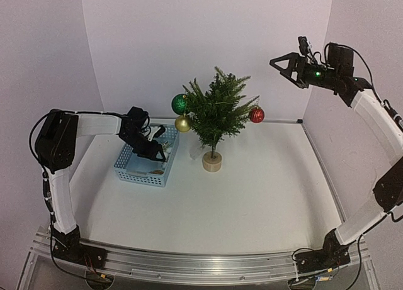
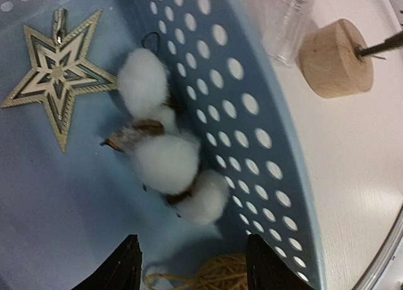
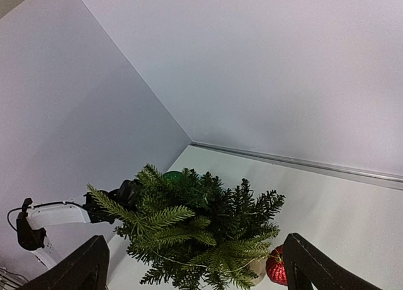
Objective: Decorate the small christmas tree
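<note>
Dark-green needle branches of the small christmas tree (image 1: 216, 114) rise from a round pale wooden disc (image 1: 212, 161) at mid-table (image 1: 264, 195). It carries a glossy green bauble (image 1: 179, 104), a gold bauble (image 1: 183, 123) and a red bauble (image 1: 256, 115). Left gripper (image 2: 192, 268): fingers spread, inside the perforated blue basket (image 2: 277, 145) beside a fluffy cotton ornament (image 2: 167, 161) and a flat gold star (image 2: 56, 82). Right gripper (image 1: 288, 65): raised, spread, empty.

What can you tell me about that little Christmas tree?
The small christmas tree is a miniature fir with dark green needle branches and a thin trunk, upright on a round pale wooden base on the white table. A green ball and a gold ball hang at its left in the top view, a red ball at its right.
</note>
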Available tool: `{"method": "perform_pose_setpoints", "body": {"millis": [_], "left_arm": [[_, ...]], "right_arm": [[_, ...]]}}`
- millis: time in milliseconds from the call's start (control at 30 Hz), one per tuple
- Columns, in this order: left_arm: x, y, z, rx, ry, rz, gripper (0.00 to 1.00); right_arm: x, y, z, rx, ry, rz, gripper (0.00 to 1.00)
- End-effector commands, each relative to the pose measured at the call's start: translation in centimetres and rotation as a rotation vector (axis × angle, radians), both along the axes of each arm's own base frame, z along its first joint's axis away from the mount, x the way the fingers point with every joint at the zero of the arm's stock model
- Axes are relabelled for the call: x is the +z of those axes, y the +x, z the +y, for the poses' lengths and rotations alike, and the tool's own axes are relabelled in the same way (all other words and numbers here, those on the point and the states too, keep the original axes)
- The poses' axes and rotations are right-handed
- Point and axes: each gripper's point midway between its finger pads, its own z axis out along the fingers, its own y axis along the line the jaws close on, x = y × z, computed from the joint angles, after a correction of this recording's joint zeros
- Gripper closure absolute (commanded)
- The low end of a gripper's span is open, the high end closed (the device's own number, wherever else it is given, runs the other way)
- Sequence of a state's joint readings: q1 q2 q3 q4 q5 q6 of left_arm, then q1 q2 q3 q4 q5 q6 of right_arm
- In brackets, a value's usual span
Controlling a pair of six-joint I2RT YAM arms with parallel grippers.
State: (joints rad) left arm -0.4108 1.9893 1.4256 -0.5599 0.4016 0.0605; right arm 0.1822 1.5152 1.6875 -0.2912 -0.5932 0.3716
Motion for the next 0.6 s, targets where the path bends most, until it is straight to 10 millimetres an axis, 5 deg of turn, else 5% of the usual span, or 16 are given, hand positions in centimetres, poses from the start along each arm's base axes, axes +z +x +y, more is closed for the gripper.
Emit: {"method": "perform_pose_setpoints", "body": {"millis": [0,333,567], "left_arm": [[1.5,3.9,-0.1,0.079,-0.014,-0.084,0.45],[-0.4,5.3,-1.9,0.108,-0.084,-0.015,0.54],[-0.6,6.4,-2.3,0.111,-0.082,-0.031,0.79]], "right_arm": [[0.6,-1.1,0.0,0.006,-0.009,-0.04,0.05],[-0.7,-1.3,-0.3,-0.014,-0.017,-0.012,0.05],[-1.1,-1.5,-0.3,-0.015,-0.01,0.006,0.05]]}}
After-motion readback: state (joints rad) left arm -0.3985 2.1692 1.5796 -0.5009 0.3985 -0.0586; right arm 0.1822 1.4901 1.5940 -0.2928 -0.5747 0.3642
